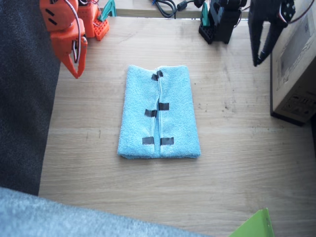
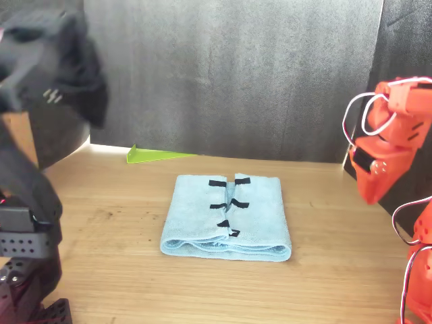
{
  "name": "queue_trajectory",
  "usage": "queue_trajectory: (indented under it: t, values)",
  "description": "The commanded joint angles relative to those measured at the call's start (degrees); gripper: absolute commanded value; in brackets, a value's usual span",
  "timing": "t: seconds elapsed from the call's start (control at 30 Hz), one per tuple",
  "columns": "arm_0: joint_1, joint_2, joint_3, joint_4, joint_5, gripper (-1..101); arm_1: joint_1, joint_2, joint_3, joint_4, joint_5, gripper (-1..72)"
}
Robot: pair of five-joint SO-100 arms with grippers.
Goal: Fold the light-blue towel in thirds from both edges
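Observation:
The light-blue towel [image 1: 160,113] lies folded flat in the middle of the wooden table. Its two edges [image 1: 158,111] meet along a centre seam, each marked by black tape strips. In the front view the towel [image 2: 226,216] shows stacked layers at its near fold. My right gripper [image 1: 76,73], orange, hangs above the table beyond the towel's far corner, jaws together and holding nothing. My left gripper [image 1: 257,60], black, is raised off to the towel's other side, also closed and empty. The right arm [image 2: 388,145] shows in the front view; the left arm [image 2: 27,202] is blurred there.
A cardboard box [image 1: 296,64] stands at the table edge near the left arm. A green wedge [image 1: 254,227] lies at the near edge. Dark cloth [image 1: 24,98] hangs beside the right arm, and grey-blue fuzzy fabric [image 1: 49,217] fills the near corner.

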Motion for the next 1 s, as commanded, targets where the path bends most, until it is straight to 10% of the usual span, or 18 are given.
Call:
queue_trajectory:
  t: [0.0,0.5,0.97]
  values:
    - [3.08,13.1,15.38,-5.98,0.26,0,-1.32,8.0,4.22,-2.29,-0.88,0.0]
    - [1.76,48.25,48.16,-10.37,-2.64,0,-9.14,41.04,28.04,-12.3,-4.66,0.0]
    - [-0.79,65.3,57.66,-8.35,-5.89,0,-10.11,73.65,45.18,-6.42,-3.16,-0.1]
